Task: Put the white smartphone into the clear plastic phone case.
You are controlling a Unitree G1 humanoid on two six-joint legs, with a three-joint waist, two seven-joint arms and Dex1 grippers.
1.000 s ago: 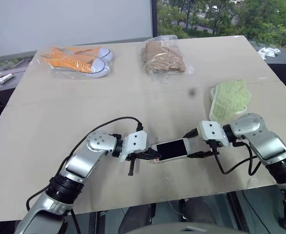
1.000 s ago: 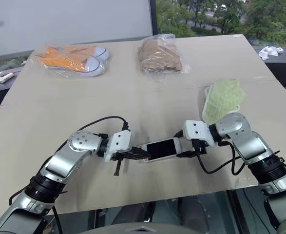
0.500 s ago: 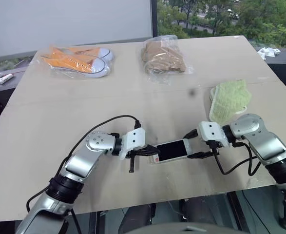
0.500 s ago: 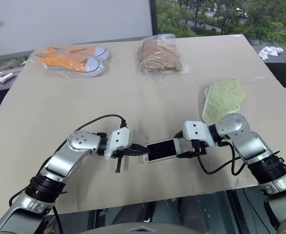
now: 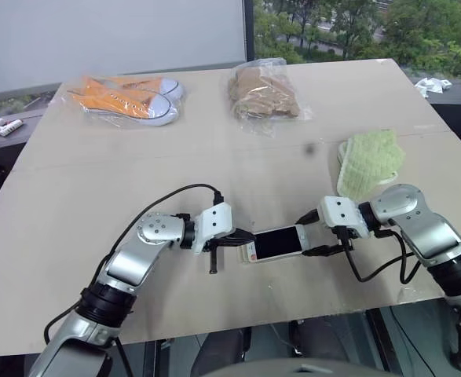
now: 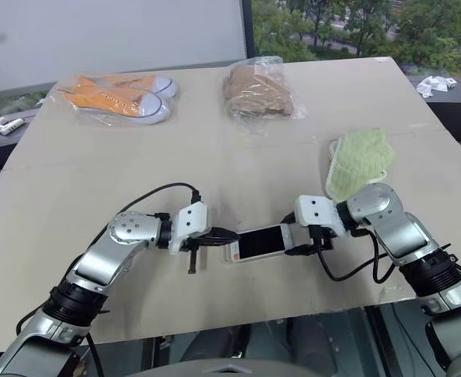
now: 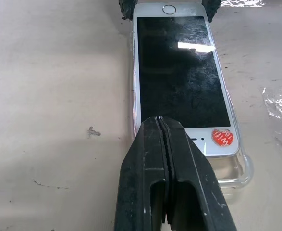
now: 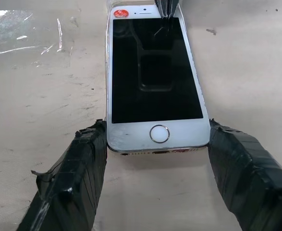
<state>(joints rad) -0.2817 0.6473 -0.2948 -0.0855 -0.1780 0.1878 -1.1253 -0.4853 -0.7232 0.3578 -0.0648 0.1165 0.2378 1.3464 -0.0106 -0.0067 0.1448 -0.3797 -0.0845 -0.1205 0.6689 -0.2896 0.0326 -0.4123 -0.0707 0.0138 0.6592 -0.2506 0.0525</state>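
The white smartphone lies screen up near the table's front edge, with a red sticker at one end. Under it sits the clear plastic phone case, whose rounded end sticks out past the sticker end. My left gripper is shut, and its joined fingertips rest on the phone's sticker end. My right gripper is at the home-button end, with a black finger pressed against each long side of the phone.
At the back of the table are orange shoes in a clear bag and a brown item in a bag. A green cloth lies behind my right arm. A crinkled clear film lies beside the phone.
My left gripper has turned slightly while its tips stay at the phone's sticker end. The phone and my right gripper have kept still.
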